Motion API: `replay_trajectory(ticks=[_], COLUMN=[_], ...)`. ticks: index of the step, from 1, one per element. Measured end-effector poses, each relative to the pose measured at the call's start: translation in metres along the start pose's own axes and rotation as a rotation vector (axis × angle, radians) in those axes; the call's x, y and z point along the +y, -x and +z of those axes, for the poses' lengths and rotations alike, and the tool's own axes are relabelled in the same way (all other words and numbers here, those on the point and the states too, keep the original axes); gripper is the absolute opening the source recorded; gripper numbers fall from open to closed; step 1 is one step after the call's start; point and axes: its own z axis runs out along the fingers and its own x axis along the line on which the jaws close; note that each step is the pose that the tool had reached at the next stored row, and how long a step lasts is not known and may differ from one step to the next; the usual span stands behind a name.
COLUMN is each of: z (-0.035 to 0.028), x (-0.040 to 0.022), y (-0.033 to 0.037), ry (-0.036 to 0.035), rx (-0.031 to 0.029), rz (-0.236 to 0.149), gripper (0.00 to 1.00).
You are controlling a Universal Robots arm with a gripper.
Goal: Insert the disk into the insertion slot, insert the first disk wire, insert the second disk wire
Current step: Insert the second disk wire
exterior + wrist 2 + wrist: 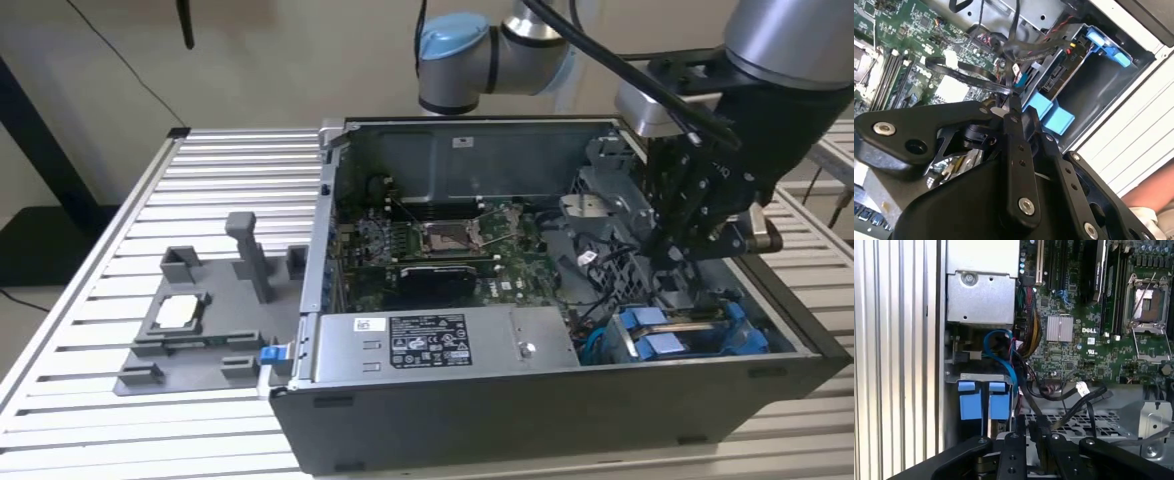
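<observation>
One gripper (674, 250); jaws part open, near black wire (1038, 432) | second wrist view: fingertips (1014, 112) just beside insertion slot (1104, 85) | exterior view: blue-framed disk (681, 335) sits in slot

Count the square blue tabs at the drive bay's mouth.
2. One tab sits by the case wall; the other tab is right beside it, toward the motherboard. More may be hidden.

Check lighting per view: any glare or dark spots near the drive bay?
Exterior view: even light, no glare, bay well lit. Second wrist view: table slats blown out white beside the bay. First wrist view: slats bright, heatsink glints, bay interior dark.
</observation>
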Motion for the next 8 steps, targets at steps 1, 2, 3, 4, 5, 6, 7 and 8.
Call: replay_trajectory(ticks=[1,2,3,4,5,6,7,8], z=[0.0004,0.0012,0.0020,0.0030,0.0040,0.0051,0.0055,0.0054], x=[0.0012,0.0022,0.0030,0.0039,0.0048,0.0057,0.0063,0.0068], y=[0.0006,0.0018,0.0034,0.0051,0.0069,0.0087,0.0099,0.0103], ry=[-0.0028,-0.0063,-0.0100,-0.0140,-0.0179,-0.0220,-0.0262,-0.0288], rx=[0.0062,0.0114,0.0152,0.0183,0.0213,0.0234,0.0238,0.0241], rz=[-0.002,-0.003,-0.005,-0.007,-0.009,-0.011,-0.013,-0.016], gripper=[0.24,0.24,0.24,0.24,0.24,0.24,0.24,0.24])
